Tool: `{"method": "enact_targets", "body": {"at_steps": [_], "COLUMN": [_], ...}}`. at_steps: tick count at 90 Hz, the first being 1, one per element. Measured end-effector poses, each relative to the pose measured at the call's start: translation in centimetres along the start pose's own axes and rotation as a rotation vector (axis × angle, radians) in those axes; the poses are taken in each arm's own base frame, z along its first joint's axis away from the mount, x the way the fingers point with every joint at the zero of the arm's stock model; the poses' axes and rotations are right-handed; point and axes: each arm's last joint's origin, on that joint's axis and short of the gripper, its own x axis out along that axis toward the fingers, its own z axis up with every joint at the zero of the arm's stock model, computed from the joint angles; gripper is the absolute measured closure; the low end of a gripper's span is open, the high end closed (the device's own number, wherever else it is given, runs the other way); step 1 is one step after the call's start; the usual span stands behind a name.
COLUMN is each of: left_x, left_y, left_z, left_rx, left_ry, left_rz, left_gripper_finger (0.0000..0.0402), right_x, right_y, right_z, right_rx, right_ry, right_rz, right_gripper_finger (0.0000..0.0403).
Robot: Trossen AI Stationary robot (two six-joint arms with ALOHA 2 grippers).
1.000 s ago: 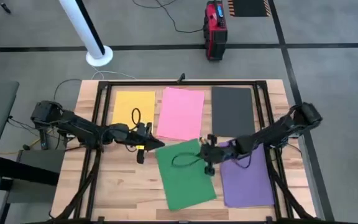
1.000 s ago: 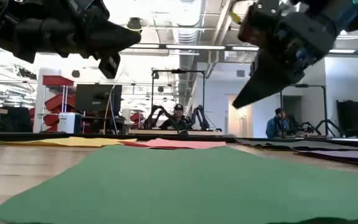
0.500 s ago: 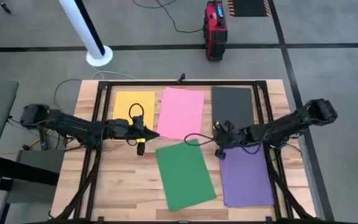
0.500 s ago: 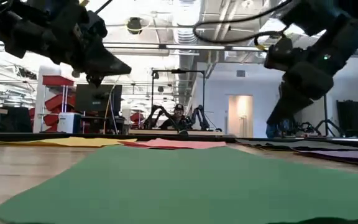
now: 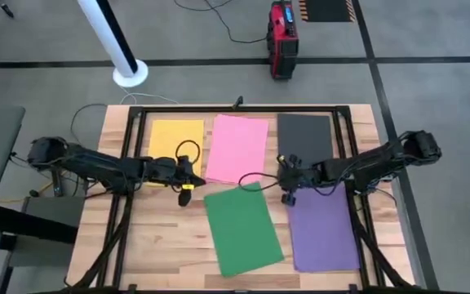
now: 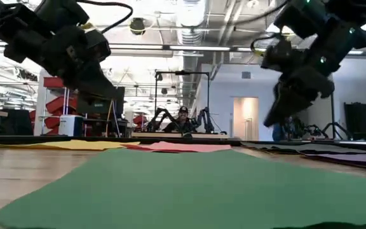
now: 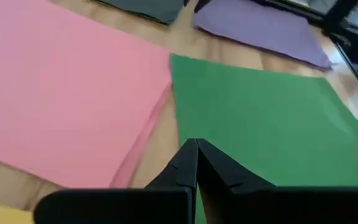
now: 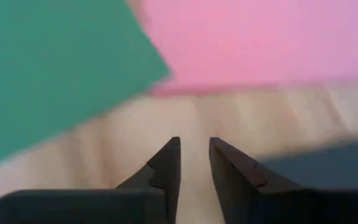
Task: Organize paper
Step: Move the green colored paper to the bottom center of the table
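Five sheets of paper lie flat on the wooden table. Yellow (image 5: 176,140), pink (image 5: 237,149) and black (image 5: 305,145) form a far row. Green (image 5: 241,230) lies askew and purple (image 5: 323,233) lies beside it, both nearer. My left gripper (image 5: 191,183) hovers shut between the yellow, pink and green sheets; in the left wrist view its tips (image 7: 196,147) are over the green sheet, just inside its left edge. My right gripper (image 5: 285,189) hovers open between pink, black, green and purple, over bare wood (image 8: 194,149).
Black frame rails (image 5: 345,147) run along the table's left, right and far sides, and cables loop over both wrists. Bare wood (image 5: 166,245) shows at the near left. Beyond the far edge stand a white pole (image 5: 119,49) and a red box (image 5: 282,37). People sit in the room behind (image 6: 183,117).
My right gripper has moved off the green sheet toward the table's right and far edges and now hangs over bare wood near the black sheet. My left gripper has drawn back a little toward the far left. The sheets have kept their places.
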Motion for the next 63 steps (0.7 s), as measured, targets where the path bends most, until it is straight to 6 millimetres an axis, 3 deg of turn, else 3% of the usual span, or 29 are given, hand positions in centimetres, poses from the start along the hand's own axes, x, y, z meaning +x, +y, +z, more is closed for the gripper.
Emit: {"method": "enact_targets", "body": {"at_steps": [12, 31, 63], "left_x": [1.2, 2.8, 2.1], "left_y": [-1.0, -2.6, -4.0], "left_z": [0.6, 1.4, 1.4], "left_rx": [0.061, 0.156, 0.183], "left_ry": [0.071, 0.147, 0.152], "left_rz": [-0.039, -0.081, -0.106], "left_gripper_finger": [0.0401, 0.0401, 0.0402], "right_x": [1.1, 3.7, 8.3], "right_y": [0.2, 1.0, 3.1], "right_z": [0.3, 0.5, 2.2], "right_rx": [-0.056, -0.087, -0.128], "right_ry": [-0.033, 0.001, 0.068], "right_rz": [0.038, 0.127, 0.181], "right_gripper_finger": [0.0396, 0.0401, 0.0402]}}
